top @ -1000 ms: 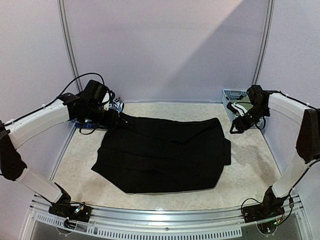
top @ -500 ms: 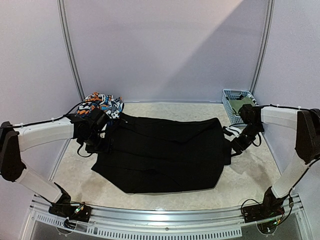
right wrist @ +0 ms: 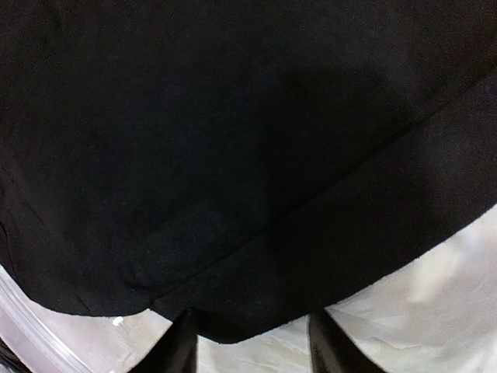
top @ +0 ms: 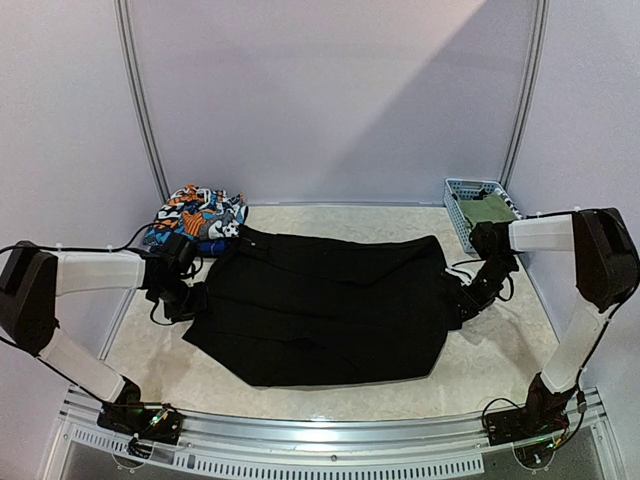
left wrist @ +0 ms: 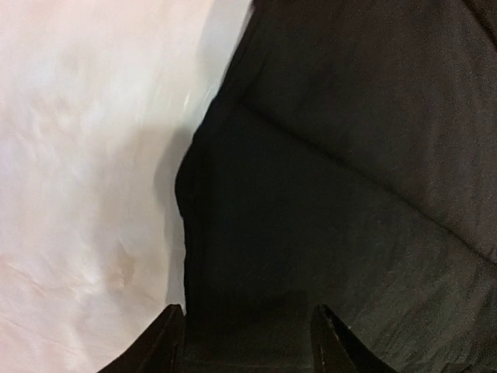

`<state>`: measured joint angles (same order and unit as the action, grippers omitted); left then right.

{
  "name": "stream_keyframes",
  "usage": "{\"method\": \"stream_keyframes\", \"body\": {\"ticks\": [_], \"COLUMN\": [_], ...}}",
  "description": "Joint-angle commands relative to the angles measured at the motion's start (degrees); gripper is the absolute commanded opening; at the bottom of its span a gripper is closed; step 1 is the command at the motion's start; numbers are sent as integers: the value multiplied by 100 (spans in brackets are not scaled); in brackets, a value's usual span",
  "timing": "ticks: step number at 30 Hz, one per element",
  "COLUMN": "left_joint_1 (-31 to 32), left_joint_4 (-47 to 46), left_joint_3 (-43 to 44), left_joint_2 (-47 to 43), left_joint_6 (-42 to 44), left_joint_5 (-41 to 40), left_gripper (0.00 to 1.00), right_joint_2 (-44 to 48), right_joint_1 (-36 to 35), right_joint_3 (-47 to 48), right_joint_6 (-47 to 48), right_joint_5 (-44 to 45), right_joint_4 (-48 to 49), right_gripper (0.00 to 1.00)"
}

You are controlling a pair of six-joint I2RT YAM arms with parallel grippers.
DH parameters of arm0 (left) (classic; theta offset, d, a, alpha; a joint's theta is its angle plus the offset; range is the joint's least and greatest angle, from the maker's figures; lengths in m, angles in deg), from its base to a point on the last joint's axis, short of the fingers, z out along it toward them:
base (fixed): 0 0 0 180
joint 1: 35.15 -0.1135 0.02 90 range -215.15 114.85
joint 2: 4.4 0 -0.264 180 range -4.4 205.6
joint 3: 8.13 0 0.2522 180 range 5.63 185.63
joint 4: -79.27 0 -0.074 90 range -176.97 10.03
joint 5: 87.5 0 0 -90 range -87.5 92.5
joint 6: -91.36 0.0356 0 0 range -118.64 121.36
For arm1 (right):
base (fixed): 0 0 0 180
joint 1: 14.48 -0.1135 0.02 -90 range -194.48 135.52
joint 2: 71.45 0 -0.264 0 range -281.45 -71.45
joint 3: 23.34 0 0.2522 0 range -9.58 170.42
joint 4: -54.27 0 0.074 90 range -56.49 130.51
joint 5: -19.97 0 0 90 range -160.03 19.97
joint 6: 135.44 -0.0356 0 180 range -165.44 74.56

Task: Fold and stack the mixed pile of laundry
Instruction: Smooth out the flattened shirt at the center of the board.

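Long black trousers (top: 330, 310) lie folded flat across the middle of the table. My left gripper (top: 192, 300) is low at their left edge. In the left wrist view it (left wrist: 248, 342) stands open, and the black cloth (left wrist: 326, 194) runs in between its fingers. My right gripper (top: 463, 298) is low at the trousers' right edge. In the right wrist view it (right wrist: 252, 346) is open too, with the rounded black hem (right wrist: 233, 311) lying between the fingertips. An orange-blue-white print garment (top: 195, 215) is heaped at the back left corner, over a blue piece.
A light-blue lattice basket (top: 455, 200) stands at the back right against the wall, with an olive-green garment (top: 492, 210) inside it. Pale tabletop (top: 500, 350) shows around the trousers. The metal front rail (top: 320, 435) runs along the near edge.
Both arms have dropped from the back corners to the trousers' side edges. The left arm's move has uncovered the printed heap. The trousers have not shifted.
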<state>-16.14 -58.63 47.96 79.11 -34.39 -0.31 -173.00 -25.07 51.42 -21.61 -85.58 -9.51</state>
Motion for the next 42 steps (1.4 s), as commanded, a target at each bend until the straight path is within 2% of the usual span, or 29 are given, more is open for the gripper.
{"method": "stream_keyframes", "body": {"ticks": [1, 3, 5, 6, 9, 10, 19, 23, 27, 28, 31, 32, 34, 37, 39, 42], "left_joint_1": [-81, -83, -82, -88, -78, -70, 73, 233, 576, 612, 718, 803, 1154, 1697, 1927, 2287], "left_joint_4": [-433, -420, -406, -400, -256, -195, 948, 1225, 1176, 1148, 1128, 1152, 1211, 1253, 1335, 1109], "left_joint_3": [-298, -349, -377, -387, -396, -411, -177, -272, -484, -526, -521, -467, -322, -174, -159, -315], "left_joint_2": [10, -10, -5, -16, -199, -379, -2770, -2986, -2953, -2934, -2881, -2894, -3010, -3210, -3224, -3085], "left_joint_6": [-183, -181, -147, -117, -67, -71, -188, -385, -526, -541, -491, -450, -311, -71, 26, 125], "left_joint_5": [645, 652, 632, 618, 597, 583, 457, 859, 713, 663, 484, 375, 300, 20, 46, 414], "left_gripper": [54, 48, 36, 25, 2, 0, 0, 0, 1, 5, 26, 32, 38, 43, 43, 40], "right_joint_2": [-294, -444, -526, -506, -205, -96, 787, 466, -323, -466, -874, -855, -520, 368, 1025, 1959], "right_joint_1": [-7, -5, -5, 4, 85, 152, 905, 1454, 1880, 1955, 1993, 1988, 1987, 1961, 1797, 1018], "right_joint_3": [1, 49, 94, 99, 123, 163, 901, 1308, 1694, 1805, 1970, 1928, 1767, 1482, 1151, 432], "right_joint_6": [-63, -47, -23, -3, 99, 138, 811, 1017, 1072, 1071, 990, 952, 924, 1099, 1617, 2136], "right_joint_5": [-114, -128, -109, -82, 26, 23, 270, 580, 768, 725, 508, 359, 209, -246, -673, -786], "right_joint_4": [152, 140, 108, 77, -123, -244, -1416, -1341, -1224, -1228, -1404, -1434, -1455, -1645, -1822, -1927], "right_gripper": [40, 23, 9, 4, 0, 0, 0, 0, 0, 3, 28, 37, 47, 49, 49, 48]}}
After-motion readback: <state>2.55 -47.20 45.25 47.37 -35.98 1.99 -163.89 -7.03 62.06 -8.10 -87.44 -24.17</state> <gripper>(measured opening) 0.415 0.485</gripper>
